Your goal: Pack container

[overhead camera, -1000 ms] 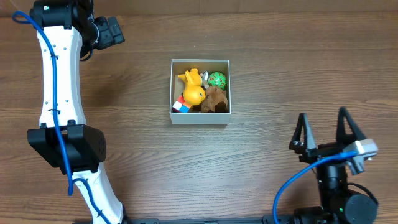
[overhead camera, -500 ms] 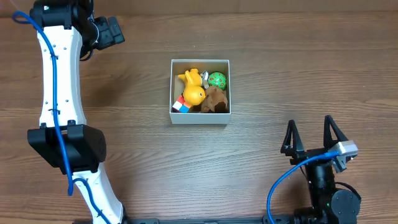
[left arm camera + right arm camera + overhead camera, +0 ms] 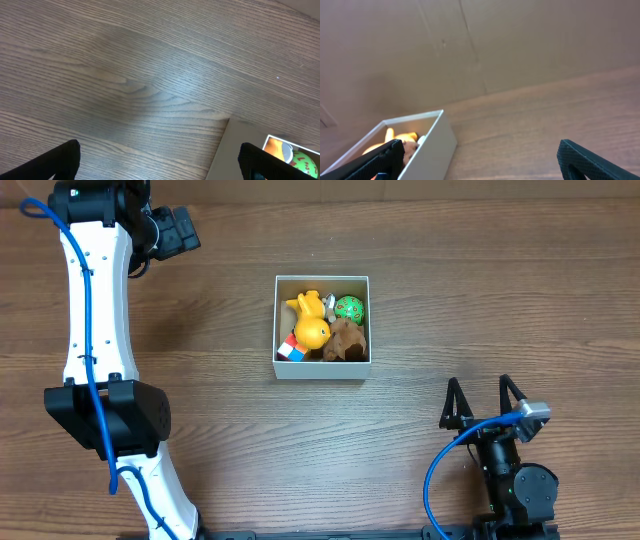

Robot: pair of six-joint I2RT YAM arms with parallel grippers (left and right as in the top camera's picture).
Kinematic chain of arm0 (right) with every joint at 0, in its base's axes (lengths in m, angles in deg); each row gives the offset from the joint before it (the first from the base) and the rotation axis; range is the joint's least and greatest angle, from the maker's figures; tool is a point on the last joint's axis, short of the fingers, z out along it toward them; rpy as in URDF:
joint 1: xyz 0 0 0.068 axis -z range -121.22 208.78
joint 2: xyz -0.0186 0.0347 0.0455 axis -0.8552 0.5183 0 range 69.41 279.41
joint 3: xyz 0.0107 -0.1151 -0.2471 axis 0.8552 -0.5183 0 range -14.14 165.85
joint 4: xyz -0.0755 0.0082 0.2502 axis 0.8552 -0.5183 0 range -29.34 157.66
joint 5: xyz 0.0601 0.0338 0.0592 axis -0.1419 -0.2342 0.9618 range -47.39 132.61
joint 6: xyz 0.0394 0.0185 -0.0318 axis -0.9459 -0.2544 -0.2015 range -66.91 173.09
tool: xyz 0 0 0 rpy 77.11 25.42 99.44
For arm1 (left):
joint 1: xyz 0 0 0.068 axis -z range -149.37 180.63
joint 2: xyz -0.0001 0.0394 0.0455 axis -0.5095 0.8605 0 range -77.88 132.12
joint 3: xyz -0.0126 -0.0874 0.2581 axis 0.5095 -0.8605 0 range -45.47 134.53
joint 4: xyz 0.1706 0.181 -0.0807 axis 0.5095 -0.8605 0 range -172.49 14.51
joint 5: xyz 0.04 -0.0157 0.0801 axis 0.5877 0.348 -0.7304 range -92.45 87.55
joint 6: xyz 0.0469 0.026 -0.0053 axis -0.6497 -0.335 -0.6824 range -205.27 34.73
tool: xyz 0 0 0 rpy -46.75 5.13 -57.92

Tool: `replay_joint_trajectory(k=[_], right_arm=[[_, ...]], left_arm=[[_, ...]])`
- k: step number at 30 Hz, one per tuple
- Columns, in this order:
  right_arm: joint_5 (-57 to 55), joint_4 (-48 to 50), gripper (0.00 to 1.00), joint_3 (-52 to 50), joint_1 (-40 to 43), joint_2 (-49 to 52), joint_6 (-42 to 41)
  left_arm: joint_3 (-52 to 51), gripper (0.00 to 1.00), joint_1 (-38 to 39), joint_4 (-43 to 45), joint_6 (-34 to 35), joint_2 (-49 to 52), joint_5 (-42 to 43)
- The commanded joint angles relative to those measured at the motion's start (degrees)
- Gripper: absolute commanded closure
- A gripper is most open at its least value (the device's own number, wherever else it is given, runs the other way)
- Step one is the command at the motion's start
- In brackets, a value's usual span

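Note:
The container (image 3: 321,370), a small white-walled square box, stands mid-table. Inside it lie a yellow toy (image 3: 311,328), a green ball (image 3: 349,308), a brown toy (image 3: 346,341) and a red, white and blue block (image 3: 291,351). My left gripper (image 3: 160,162) is open and empty, held over bare wood at the far left (image 3: 176,230), with the container's corner (image 3: 240,150) to its right. My right gripper (image 3: 480,404) is open and empty near the front right, well clear of the container. In the right wrist view its fingers (image 3: 482,160) frame mostly bare table, with the yellow toy (image 3: 400,137) behind the left finger.
The left arm's white link (image 3: 95,310) runs down the left side of the brown wooden table (image 3: 230,440). The right arm's base (image 3: 515,485) sits at the front edge with a blue cable. A cardboard wall (image 3: 520,45) rises behind the table.
My right gripper has drawn back toward the front edge and a little to the left, still open. The left arm and the container have not moved.

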Motion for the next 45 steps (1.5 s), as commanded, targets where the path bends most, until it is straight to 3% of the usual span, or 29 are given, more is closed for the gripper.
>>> replay_joint_trajectory(k=[1, 35, 40, 45], right_arm=[[0.35, -1.95, 0.00, -0.61, 0.22, -0.68, 2.14], [0.33, -2.36, 0.00, -0.61, 0.22, -0.68, 3.82], [0.33, -2.36, 0.00, -0.61, 0.22, -0.68, 3.82], [0.33, -2.36, 0.01, -0.61, 0.22, -0.68, 3.82]], left_arm=[[1.31, 0.00, -0.09, 0.07, -0.24, -0.04, 0.83], [1.31, 0.00, 0.04, 0.07, -0.22, -0.17, 0.83], [1.31, 0.00, 1.11, 0.07, -0.24, -6.10, 0.81], [1.31, 0.00, 4.28, 0.07, -0.24, -19.26, 0.81]])
